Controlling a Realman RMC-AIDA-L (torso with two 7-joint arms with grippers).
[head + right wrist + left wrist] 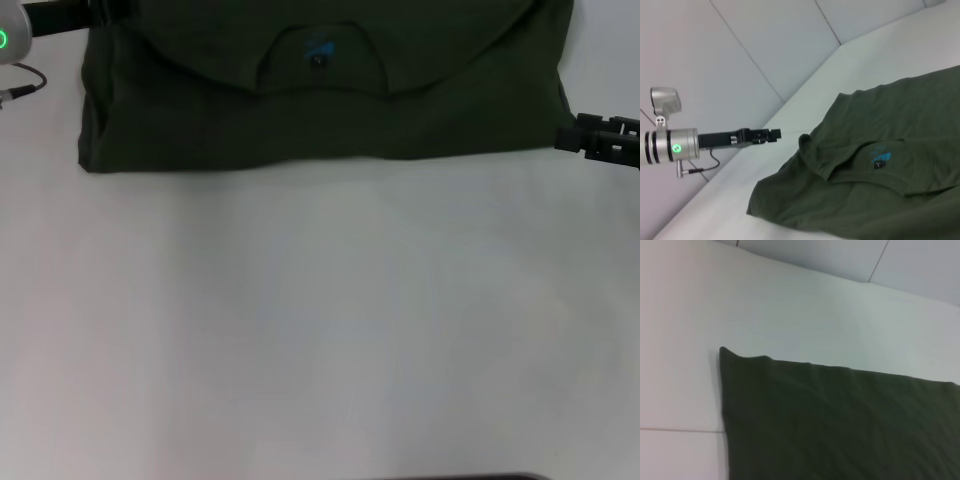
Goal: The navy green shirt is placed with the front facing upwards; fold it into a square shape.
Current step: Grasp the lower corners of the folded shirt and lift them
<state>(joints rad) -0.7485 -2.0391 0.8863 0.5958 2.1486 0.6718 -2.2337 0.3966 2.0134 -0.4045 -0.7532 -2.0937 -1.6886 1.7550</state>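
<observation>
The navy green shirt (320,110) lies folded into a wide band at the far side of the white table (320,330). An upper layer is folded over with a curved edge, and the crew neck with its small tag (318,57) shows in the middle. No chest print shows. My left gripper (95,12) hovers at the shirt's far left corner and also shows in the right wrist view (774,134), apart from the cloth. My right gripper (565,138) is just off the shirt's right edge. The shirt also shows in the left wrist view (840,425) and the right wrist view (880,190).
The white table stretches bare from the shirt to the near edge. A cable (25,85) hangs from the left arm's silver wrist (12,40). White wall panels (765,40) stand behind the table.
</observation>
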